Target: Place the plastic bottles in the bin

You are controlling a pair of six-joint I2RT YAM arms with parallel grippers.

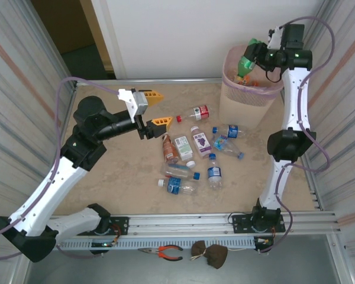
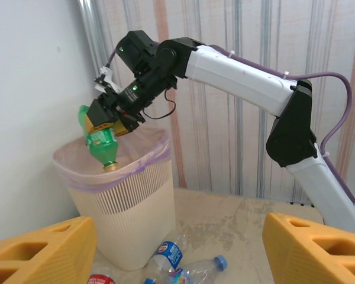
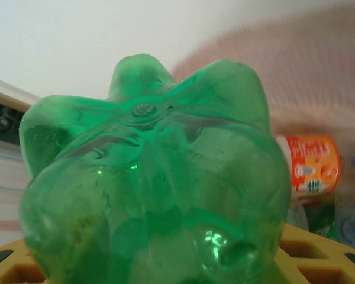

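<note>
My right gripper (image 1: 255, 59) is shut on a green plastic bottle (image 1: 246, 63), holding it neck down over the mouth of the pale pink bin (image 1: 248, 97) at the back right. In the left wrist view the green bottle (image 2: 100, 139) hangs with its cap just above the rim of the bin (image 2: 127, 195). Seen from the right wrist, the bottle's base (image 3: 154, 177) is close up, and an orange-labelled bottle (image 3: 307, 165) lies inside the bin. Several plastic bottles (image 1: 195, 151) lie scattered mid-table. My left gripper (image 1: 157, 108) hovers open left of them, holding nothing.
Two clear bottles (image 2: 177, 260) lie at the foot of the bin. Pliers (image 1: 165, 252) and a brown lump (image 1: 210, 254) sit in front of the base rail. Striped curtains close both sides. The left third of the table (image 1: 106, 177) is bare.
</note>
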